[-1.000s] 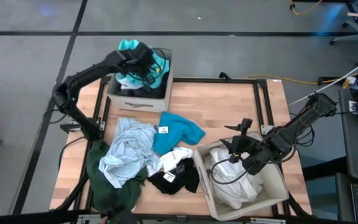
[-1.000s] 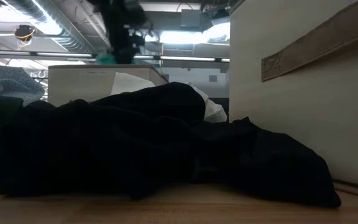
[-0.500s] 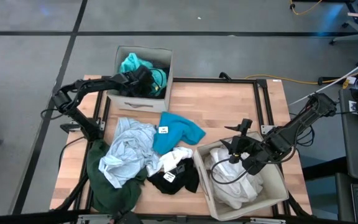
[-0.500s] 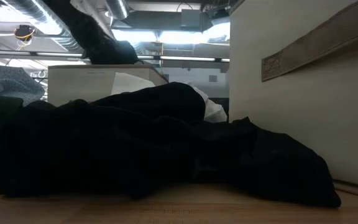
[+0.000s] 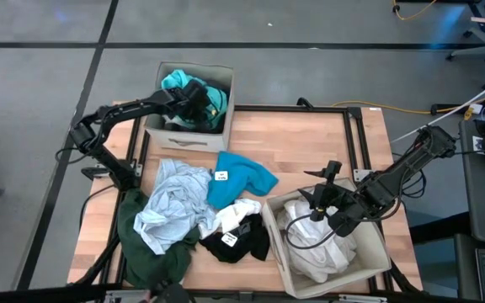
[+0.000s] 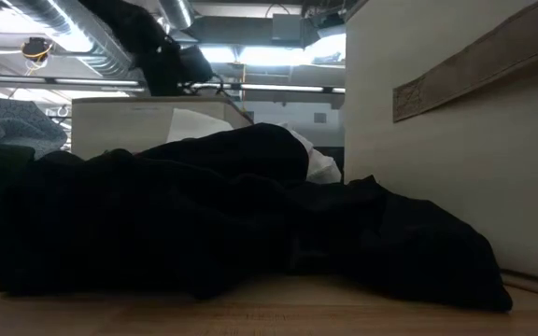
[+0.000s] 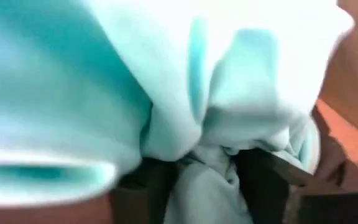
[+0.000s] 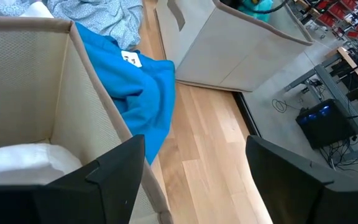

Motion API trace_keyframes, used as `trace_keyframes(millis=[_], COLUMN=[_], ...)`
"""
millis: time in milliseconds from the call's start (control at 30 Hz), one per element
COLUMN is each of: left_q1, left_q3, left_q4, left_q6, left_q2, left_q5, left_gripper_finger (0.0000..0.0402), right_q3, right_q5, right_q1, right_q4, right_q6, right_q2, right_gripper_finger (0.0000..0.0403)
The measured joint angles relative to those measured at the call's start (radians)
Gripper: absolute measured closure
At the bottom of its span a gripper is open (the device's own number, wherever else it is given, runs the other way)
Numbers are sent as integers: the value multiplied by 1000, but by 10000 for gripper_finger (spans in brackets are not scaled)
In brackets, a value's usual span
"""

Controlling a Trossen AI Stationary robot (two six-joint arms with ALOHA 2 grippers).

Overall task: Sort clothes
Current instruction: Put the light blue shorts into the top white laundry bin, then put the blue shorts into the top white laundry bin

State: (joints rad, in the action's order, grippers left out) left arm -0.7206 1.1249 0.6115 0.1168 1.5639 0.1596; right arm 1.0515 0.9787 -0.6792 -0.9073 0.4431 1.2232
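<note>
While more clothes [image 5: 183,215] lie piled on the worktop [image 5: 310,143], a teal garment [image 5: 178,82] is being released by the left end effector [image 5: 194,94] in the far box [image 5: 194,108]. The right end effector [image 5: 320,202] is held spread above the near box [image 5: 375,252].

Two beige boxes [image 5: 168,135] [image 5: 377,252] (wooden table [image 5: 310,143])

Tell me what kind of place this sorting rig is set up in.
Probably a robotics lab or workshop, not a home. The wooden table stands on a grey floor with a yellow cable trailing across it; exposed ceiling ducts show in the low view, and a desk with red chairs in the right wrist view.
</note>
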Motion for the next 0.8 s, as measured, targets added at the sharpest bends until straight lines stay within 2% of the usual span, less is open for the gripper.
trace_keyframes(millis=[200, 433, 600, 800], left_q1=[-1, 37, 150, 385], left_q3=[201, 408, 428, 372], left_q4=[193, 235, 207, 206], left_q6=[-4, 3, -7, -62], left_q2=[-1, -76, -180, -250], left_q5=[1, 8, -19, -46], left_gripper_finger=[184, 173, 177, 178], right_q3=[0, 0, 0, 0], right_q5=[0, 0, 0, 0], right_q1=[0, 0, 0, 0], right_q4=[0, 0, -2, -1], right_q6=[1, -2, -2, 2], right_q2=[0, 0, 0, 0], right_gripper_finger=[123, 123, 123, 123])
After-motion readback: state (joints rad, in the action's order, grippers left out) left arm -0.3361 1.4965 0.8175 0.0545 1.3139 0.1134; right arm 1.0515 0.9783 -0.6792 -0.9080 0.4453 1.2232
